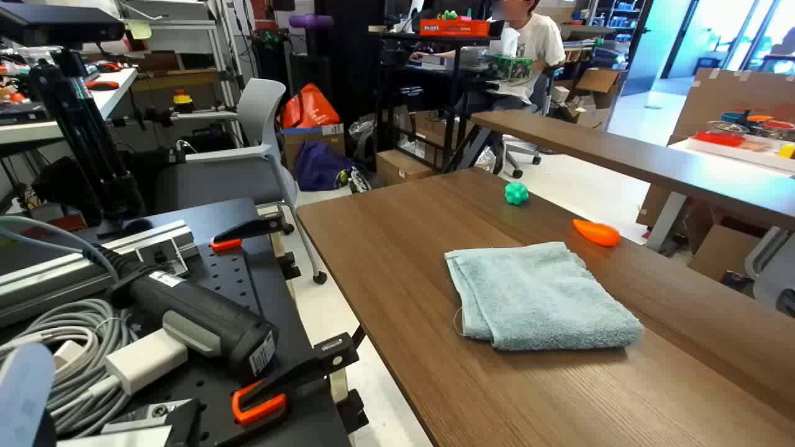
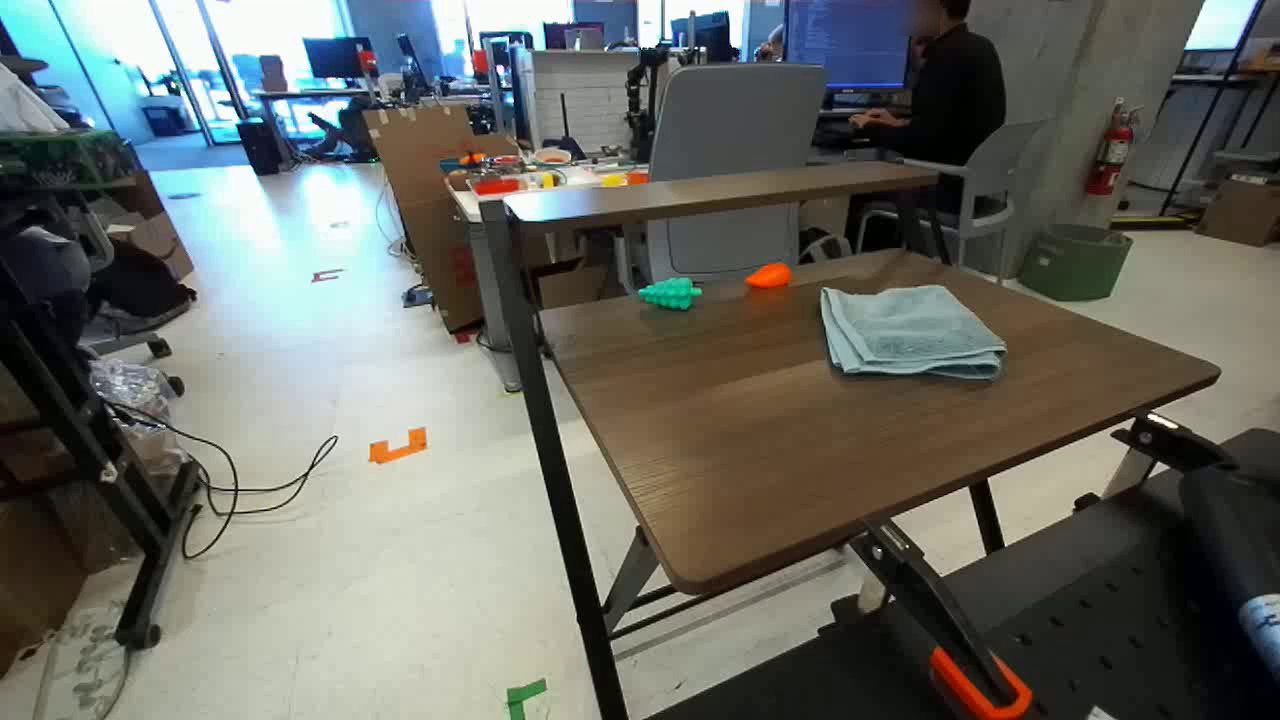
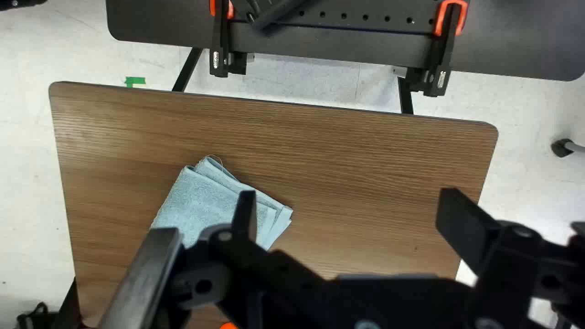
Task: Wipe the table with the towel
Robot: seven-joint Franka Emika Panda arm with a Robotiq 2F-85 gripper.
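1. Towel [image 2: 912, 335]: folded, lying on the table [image 1: 385, 248], whose top, in an exterior view, we find cut off at the bottom and right.
2. Gripper [image 3: 348, 210]: jaws spread wide. In the wrist view 1 finger [image 3: 246, 214] crosses in front of the towel, and the gripper body hides the towel's lower part from us.
3. Orange object [image 2: 770, 276] and green object [image 2: 668, 293]: on the table near its edge, apart from each other and from the towel. We cannot identify these 2.
4. Orange sliver [image 3: 228, 326]: at the wrist view's bottom edge, too cut off for us to name.
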